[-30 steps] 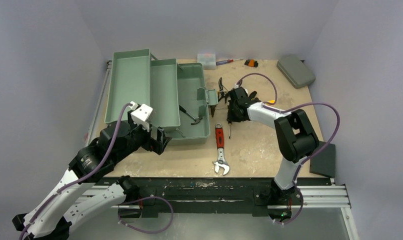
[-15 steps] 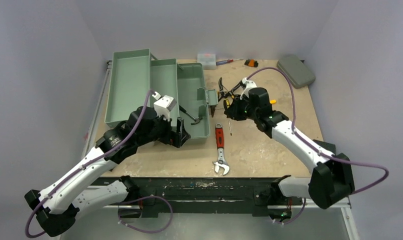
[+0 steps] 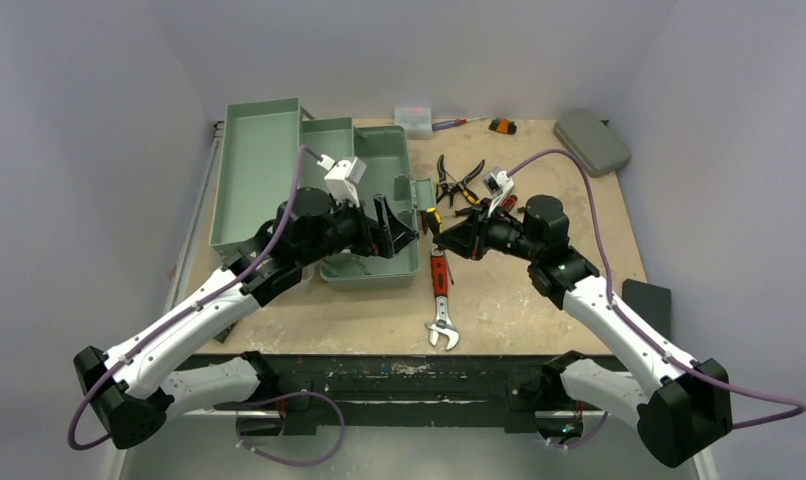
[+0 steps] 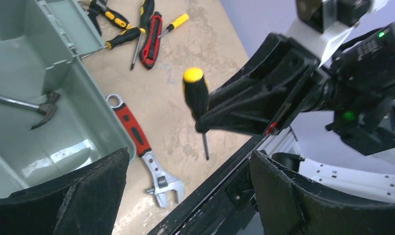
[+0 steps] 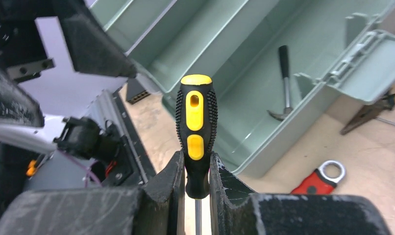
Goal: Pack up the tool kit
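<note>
The tool kit's grey-green toolbox [image 3: 379,270] lies open at the table's left, with a hammer [image 4: 43,107] in its bottom. My right gripper [image 3: 447,238] is shut on a black-and-yellow screwdriver [image 5: 198,117], held handle-up in the air just right of the box's right end. In the left wrist view that screwdriver [image 4: 195,93] hangs with its shaft pointing down over the table. My left gripper [image 3: 399,232] stands open over the box's right end, facing the screwdriver, with nothing between its fingers [image 4: 87,191]. A red-handled adjustable wrench [image 3: 440,290] lies on the table in front.
Pliers and several small hand tools [image 3: 457,182] lie behind the right gripper. A flat grey case [image 3: 591,141] sits at the back right, a small white box [image 3: 414,118] at the back edge, and a black block [image 3: 647,298] at the right edge.
The right gripper has carried the screwdriver left and up toward the toolbox's end. The left arm has swung up and right from the box's front to face it.
</note>
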You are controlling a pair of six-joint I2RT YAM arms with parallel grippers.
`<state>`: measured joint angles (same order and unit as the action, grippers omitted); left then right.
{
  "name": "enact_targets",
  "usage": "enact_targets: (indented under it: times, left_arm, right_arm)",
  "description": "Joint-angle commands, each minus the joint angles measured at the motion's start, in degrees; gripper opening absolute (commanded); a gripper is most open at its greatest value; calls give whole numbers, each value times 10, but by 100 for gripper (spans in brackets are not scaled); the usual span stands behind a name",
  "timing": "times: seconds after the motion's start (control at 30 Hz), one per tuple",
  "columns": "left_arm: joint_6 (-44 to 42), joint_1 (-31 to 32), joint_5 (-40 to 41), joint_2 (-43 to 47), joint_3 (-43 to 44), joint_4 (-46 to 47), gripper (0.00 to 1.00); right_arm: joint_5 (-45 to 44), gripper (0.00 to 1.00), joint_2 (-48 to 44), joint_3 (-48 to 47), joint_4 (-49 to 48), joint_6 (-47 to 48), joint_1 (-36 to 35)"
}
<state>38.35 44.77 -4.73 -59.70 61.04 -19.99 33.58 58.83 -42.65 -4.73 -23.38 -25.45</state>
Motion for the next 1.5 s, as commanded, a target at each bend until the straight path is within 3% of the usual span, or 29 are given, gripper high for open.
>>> enact_targets:
  times: [0.0,0.27,0.4,0.47,0.57,0.67,0.83,0.97,1.1,1.27,1.47]
  left_arm:
    - [55,1,-24,-22,34,96,89]
    - [77,2,-29,-77,54,110,84]
    - [89,2,-42,-107,67,124,71]
    - [97,2,-52,-119,68,138,59]
    - [102,2,-61,-130,70,152,31]
    - [100,2,-62,-132,74,151,0]
    - [47,1,-25,-102,100,82,0]
    - [-57,1,132,-42,148,-74,0]
    - [-146,0,260,-9,231,-224,0]
    - [-213,-8,407,-58,410,-422,0]
    - [-298,-34,568,-83,470,-443,0]
  right_arm:
    - [83,6,-11,18,-88,-35,0]
    - [124,7,-8,30,-166,-90,0]
    - [132,7,-11,32,-193,-112,0]
    - [135,7,-11,30,-195,-117,0]
    - [143,7,-13,29,-199,-123,-1]
    - [132,22,-18,28,-185,-118,0]
    - [81,53,-31,16,-121,-88,0]
    - [31,70,-50,6,-50,-54,0]
    - [6,75,-71,19,-35,-46,0]
    - [5,75,-66,7,-11,-37,0]
    - [11,75,-59,-20,14,-24,0]
